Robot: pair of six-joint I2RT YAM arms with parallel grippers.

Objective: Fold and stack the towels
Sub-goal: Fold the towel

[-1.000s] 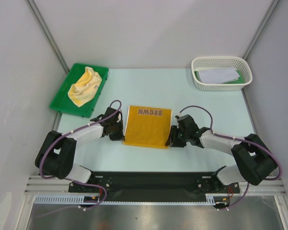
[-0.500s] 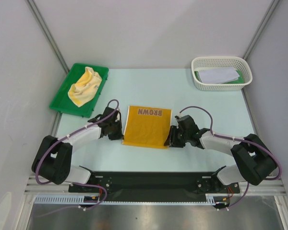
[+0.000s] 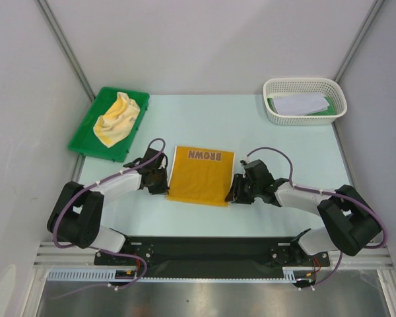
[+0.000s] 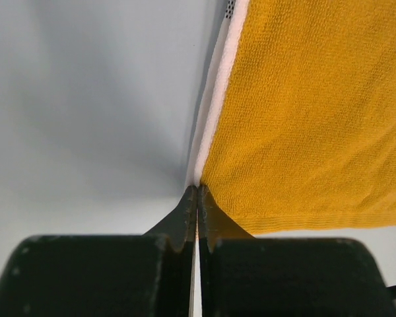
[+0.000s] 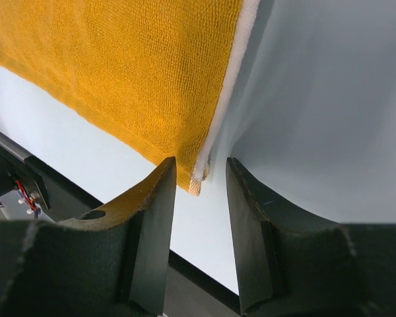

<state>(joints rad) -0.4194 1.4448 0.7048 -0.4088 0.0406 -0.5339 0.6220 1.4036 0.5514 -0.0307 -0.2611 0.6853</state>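
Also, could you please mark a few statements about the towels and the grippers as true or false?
1. The mustard towel bears the word BROWN. True.
2. The right gripper is clamped shut. False: its jaws stand apart, with the mustard towel's corner between them.
3. The left gripper is shut. True.
4. The green tray is empty. False: a crumpled yellow towel lies in the green tray.

Towel (image 3: 198, 177) between left pincer (image 4: 197, 191), right pincer (image 5: 200, 166).
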